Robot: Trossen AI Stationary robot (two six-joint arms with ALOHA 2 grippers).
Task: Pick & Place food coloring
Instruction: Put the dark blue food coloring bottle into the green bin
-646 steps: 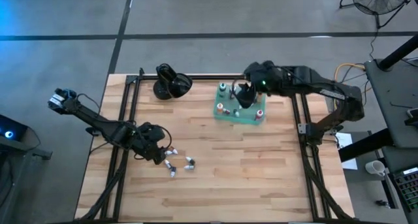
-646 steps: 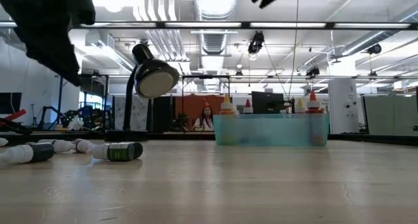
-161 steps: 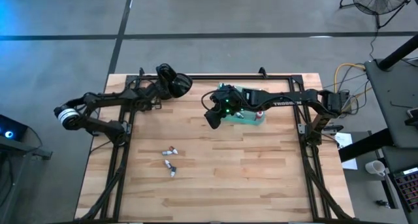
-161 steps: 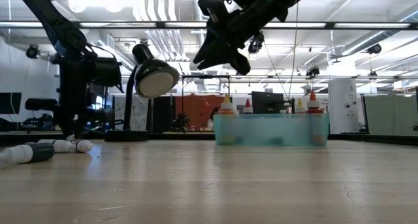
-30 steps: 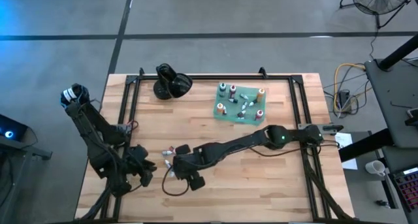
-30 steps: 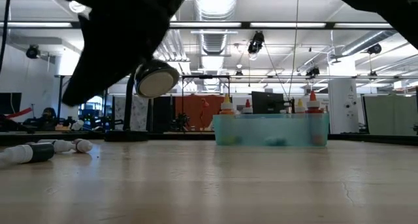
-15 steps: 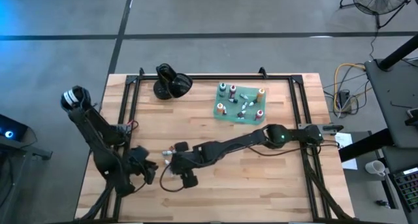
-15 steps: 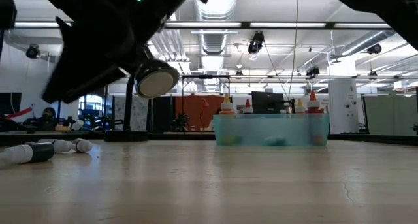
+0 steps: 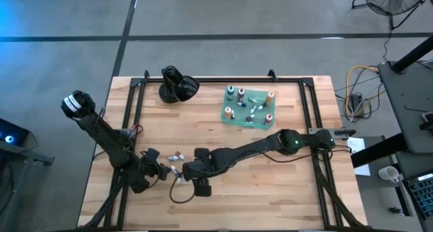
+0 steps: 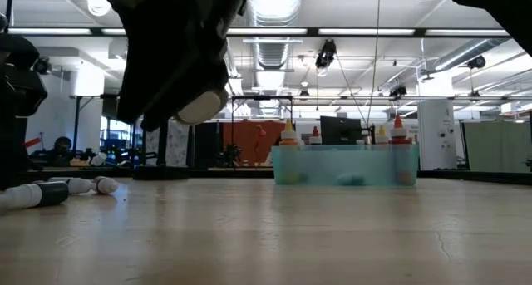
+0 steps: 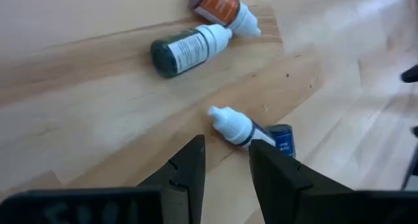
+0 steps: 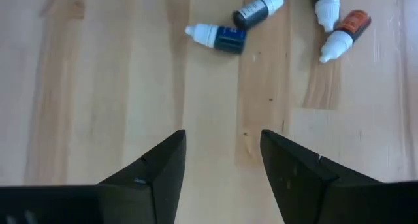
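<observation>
Several small food coloring bottles lie on their sides on the wooden table: an orange one, a dark green one and a blue one with a white cap. In the high view this cluster is at the near left. My left gripper stands open by a narrow gap just short of the blue bottle, touching nothing. My right gripper hovers open and wide on the cluster's other side, the blue bottle ahead of it. More bottles stand in the teal tray.
A black lamp stands at the far left of the table, and the teal tray at the far middle. The two arms come at the bottle cluster from opposite sides, close to each other. Bare wood lies toward the near right.
My left gripper has come down toward the table and moved toward the bottle cluster, rolling at the wrist. My right gripper has rolled at the wrist while coming down from over the teal tray to the bottle cluster. The cluster has fewer bottles than before.
</observation>
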